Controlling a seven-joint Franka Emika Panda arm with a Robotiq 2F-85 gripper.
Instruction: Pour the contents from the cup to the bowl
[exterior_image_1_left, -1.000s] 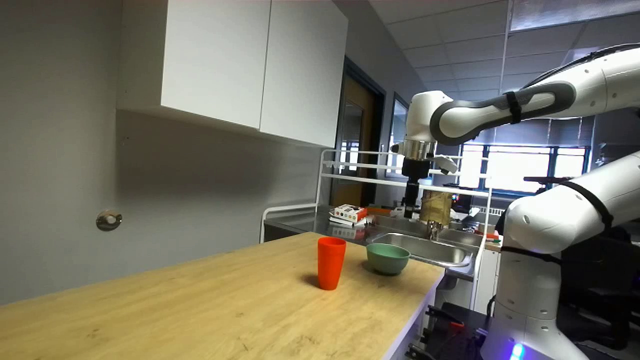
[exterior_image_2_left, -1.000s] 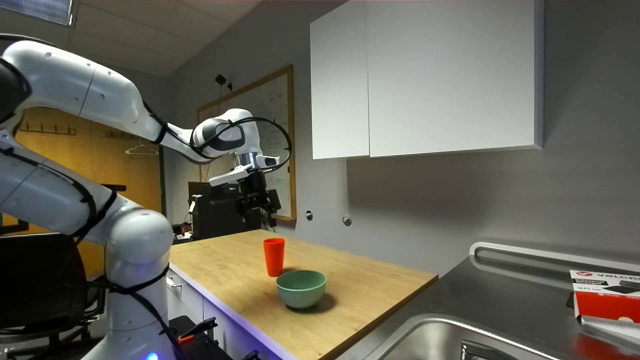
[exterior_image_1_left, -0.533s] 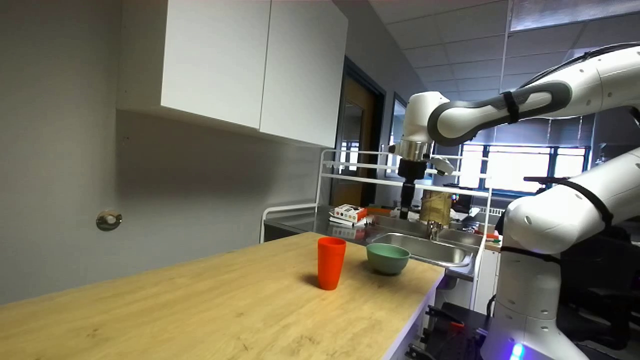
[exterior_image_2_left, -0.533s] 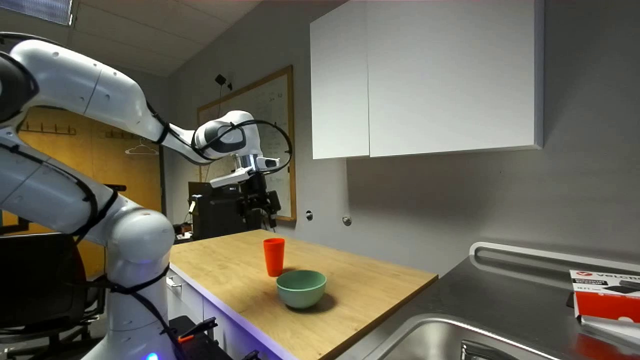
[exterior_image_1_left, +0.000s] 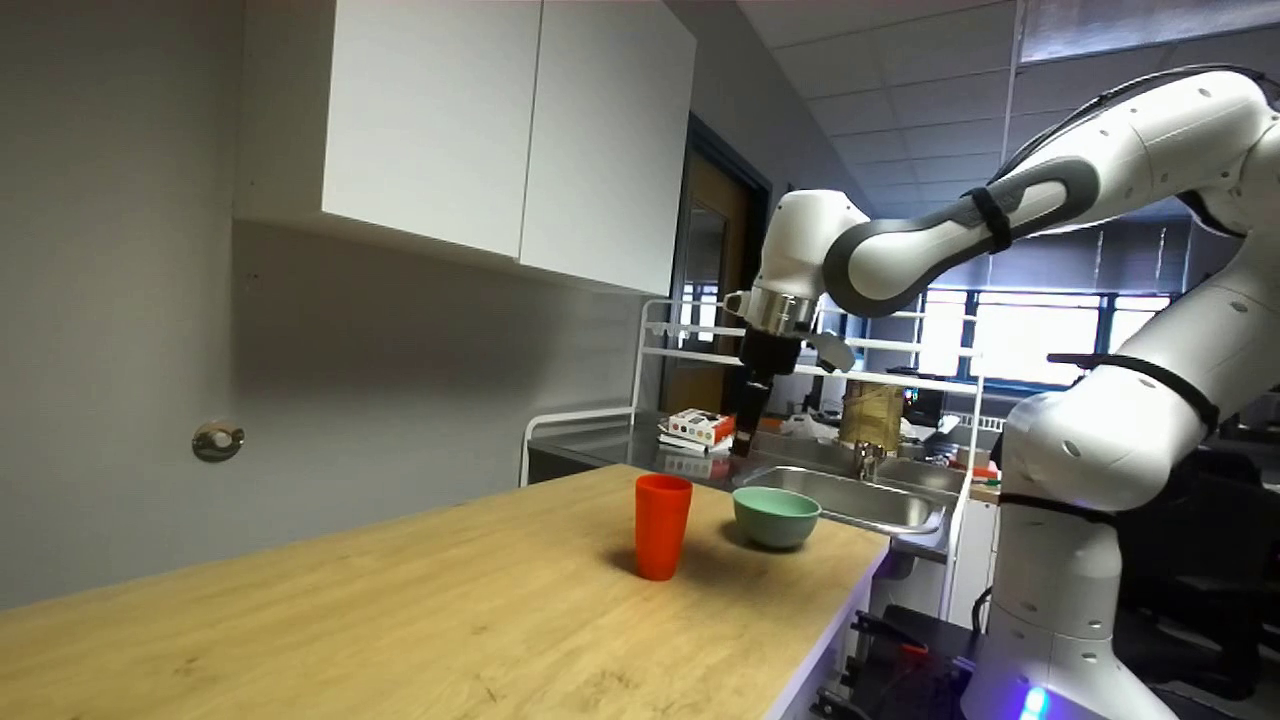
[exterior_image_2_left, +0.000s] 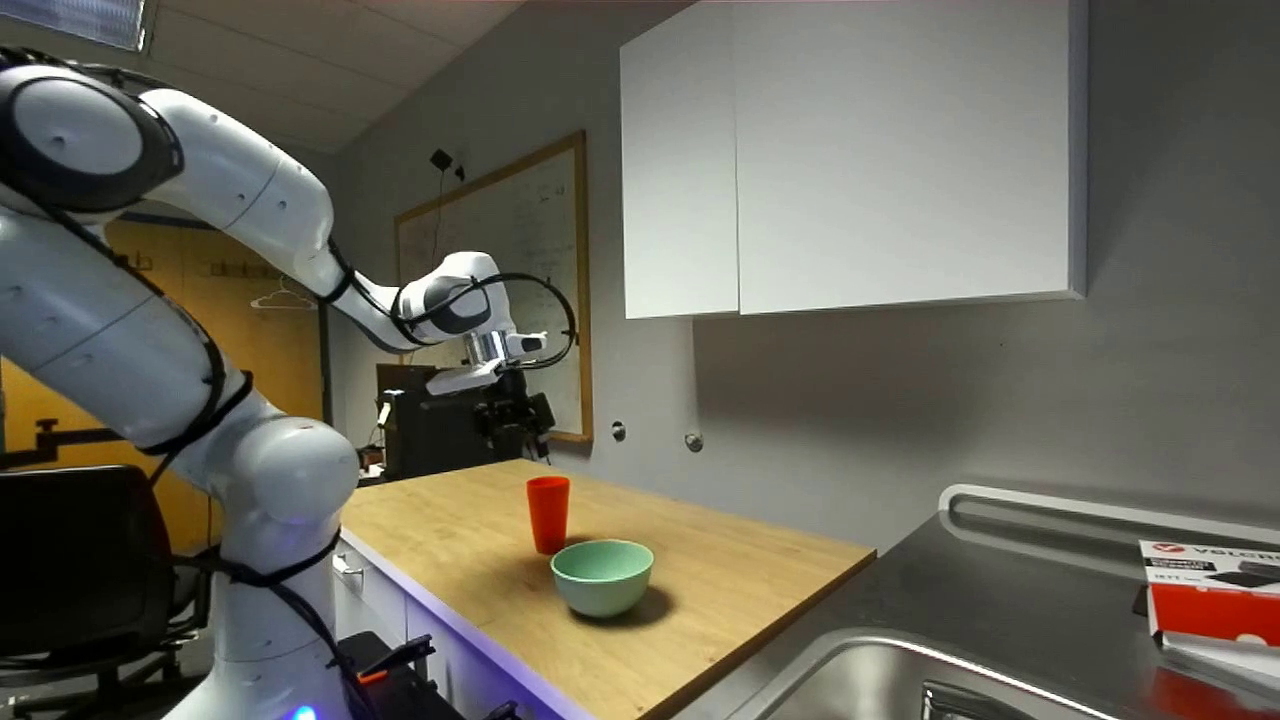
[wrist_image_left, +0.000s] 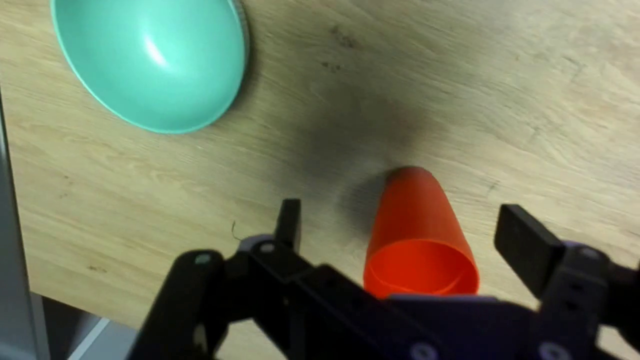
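Because nothing is held yet, we take the step in hand to be the approach and grasp, with lifting and pouring left to do.

Claw (wrist_image_left: 401, 220): black, two-fingered, lower part of the wrist view; fingers (wrist_image_left: 527, 250) parted wide, gripping nothing. In an exterior view the same claw (exterior_image_1_left: 742, 448) hangs slanted, right of centre.

Cup (wrist_image_left: 417, 225): red-orange plastic, tapered, right of centre in the wrist view, part of its rim hidden behind the claw; upright in both exterior views, its mouth, we judge, below the claw's tips. Contents we cannot make out. Handling: it appears nearer the finger at the right of the frame, so we would even the gaps, bring the claw closer to plumb, and descend with the jaws wide lest one clip the rim. We would close below the rim, gently, as the wall may give; the taper should help it hang in the grip.

Bowl (wrist_image_left: 155, 85): green-teal, upper left of the wrist view, cut by the top edge, near the cup but not touching it. We would lift straight until clear of this rim, then tip slowly over its middle.

Tabletop (wrist_image_left: 125, 200): pale wood grain, bearing both.

Sink (exterior_image_1_left: 860, 495): steel, right of centre in an exterior view, beyond the bowl.
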